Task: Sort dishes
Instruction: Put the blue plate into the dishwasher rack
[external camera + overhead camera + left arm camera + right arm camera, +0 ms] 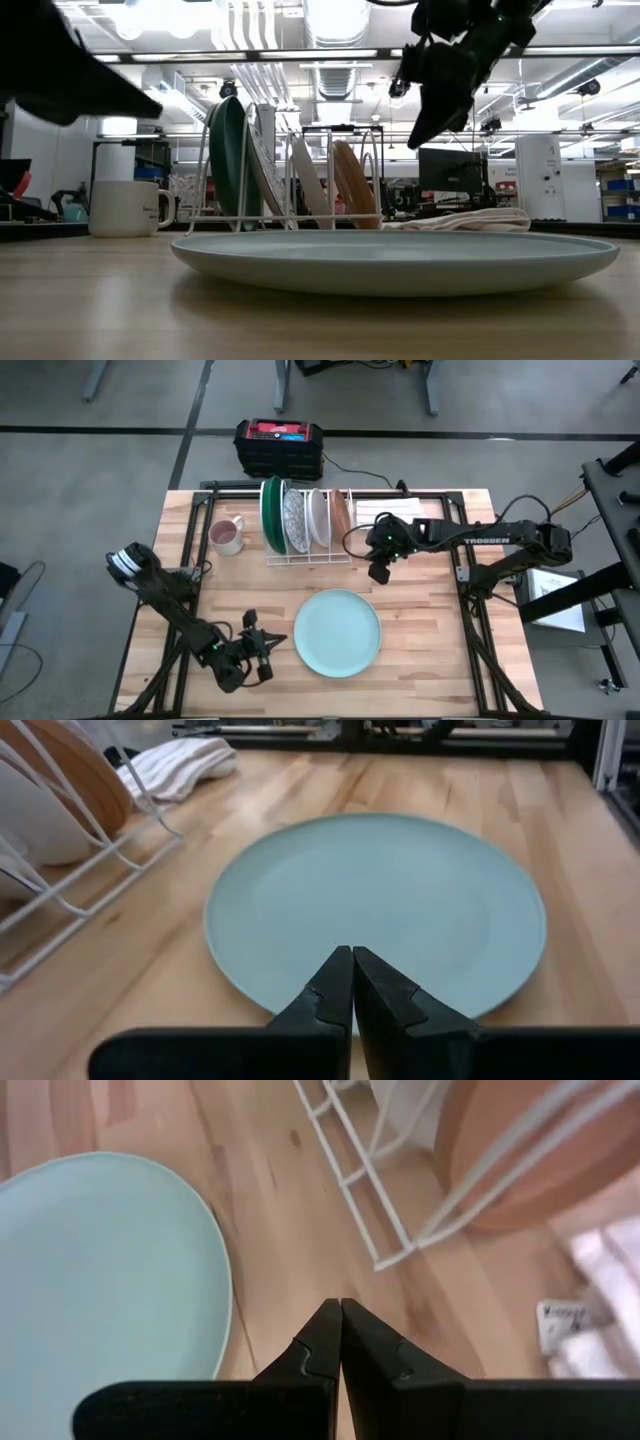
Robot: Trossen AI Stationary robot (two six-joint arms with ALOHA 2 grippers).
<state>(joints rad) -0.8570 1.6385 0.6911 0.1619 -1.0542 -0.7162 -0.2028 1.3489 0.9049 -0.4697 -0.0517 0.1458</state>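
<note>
High view: the mint plate (337,632) lies flat at the worktop's (430,650) 6 o'clock; four plates stand on edge in the rack (308,553) at 12 o'clock.

Low view: rack plates overlap, half hidden.

Wrist views: left end effector (353,960) and right end effector (340,1312) both pressed together, empty.

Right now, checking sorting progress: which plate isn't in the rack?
The pale mint plate: it lies flat on the table, while the dark green, speckled, white and brown plates stand upright in the white rack.
</note>
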